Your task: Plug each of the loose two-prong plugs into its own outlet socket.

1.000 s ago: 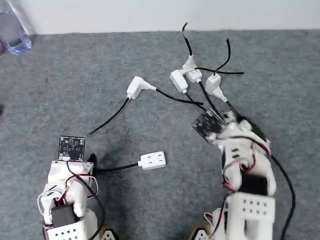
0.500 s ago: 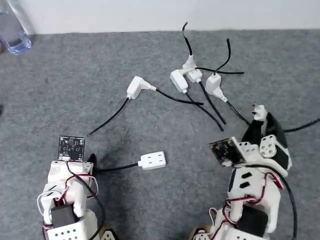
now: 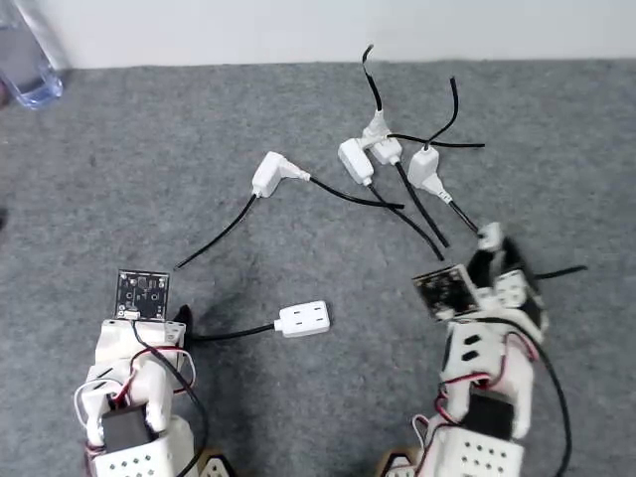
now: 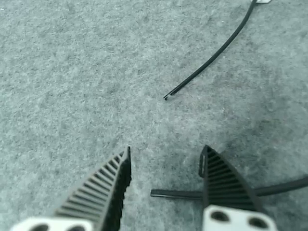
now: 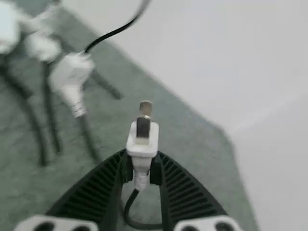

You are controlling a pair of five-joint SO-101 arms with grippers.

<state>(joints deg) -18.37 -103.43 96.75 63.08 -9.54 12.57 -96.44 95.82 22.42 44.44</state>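
- Right gripper [image 5: 142, 162]: jaws clenching white two-prong plug [image 5: 142, 137] by its body, prongs pointing away from wrist. Held plug [image 3: 488, 236] sitting at right of table, near plug cluster [image 3: 384, 149].
- Left gripper [image 4: 166, 155]: jaws standing released, grasping nothing, hanging over grey carpet [image 4: 72, 72]. Black cord [image 4: 175, 194] lying beneath.
- Outlet socket block [image 3: 303, 318]: lying on carpet between arms.
- Angled plug [image 3: 266, 175]: seated in an outlet socket, apart from cluster.

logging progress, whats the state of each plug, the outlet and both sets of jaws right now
right gripper, jaws shut on the held plug
held plug, clamped by its body, prongs pointing away from the jaws
left gripper, jaws open, holding nothing
outlet block, no plug in it
angled plug, plugged into its socket
clustered plugs, plugged into sockets
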